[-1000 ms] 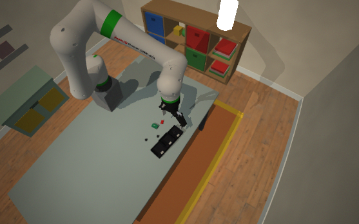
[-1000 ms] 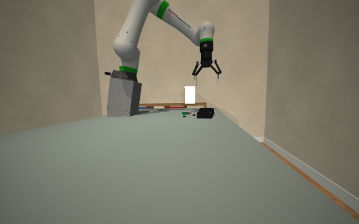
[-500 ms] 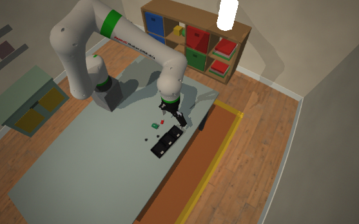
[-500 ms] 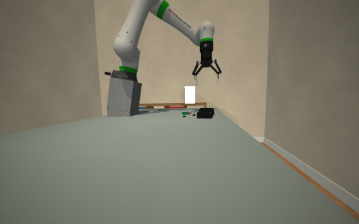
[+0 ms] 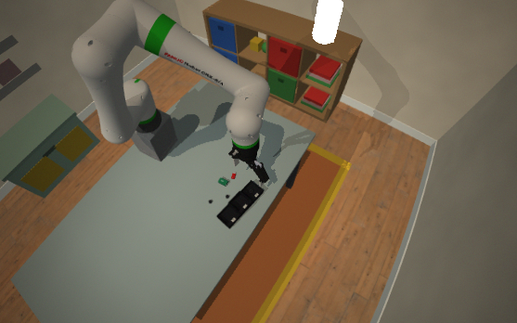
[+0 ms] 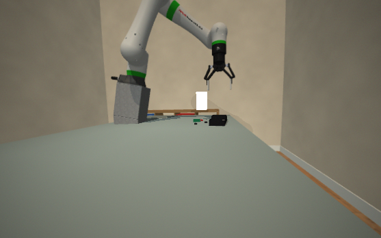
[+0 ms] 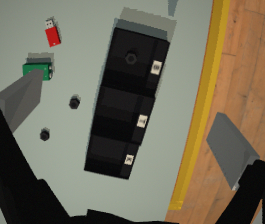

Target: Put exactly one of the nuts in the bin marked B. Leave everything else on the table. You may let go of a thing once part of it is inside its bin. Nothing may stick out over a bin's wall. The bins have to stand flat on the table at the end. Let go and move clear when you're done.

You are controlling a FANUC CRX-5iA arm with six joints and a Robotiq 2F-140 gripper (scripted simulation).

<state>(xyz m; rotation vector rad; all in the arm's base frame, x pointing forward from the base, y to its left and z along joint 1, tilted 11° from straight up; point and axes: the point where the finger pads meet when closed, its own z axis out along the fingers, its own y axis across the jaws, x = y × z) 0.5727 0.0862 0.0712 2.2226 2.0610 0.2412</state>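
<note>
Three black bins (image 7: 126,99) stand in a row near the table's right edge, each with a small white label that I cannot read. A dark nut (image 7: 131,59) lies inside the end bin at the top of the wrist view. Two more dark nuts (image 7: 74,102) (image 7: 44,135) lie on the table left of the bins, also seen in the top view (image 5: 226,197) (image 5: 211,201). My gripper (image 6: 219,85) hangs wide open and empty, well above the bins (image 6: 217,120). In the top view it (image 5: 259,174) is over the far end of the row (image 5: 240,204).
A small red part (image 7: 52,31) and a green part (image 7: 38,66) lie on the table left of the bins. The table edge with yellow floor tape (image 7: 203,96) runs close to the right of the bins. The arm's grey base (image 5: 157,136) stands at the table's far side.
</note>
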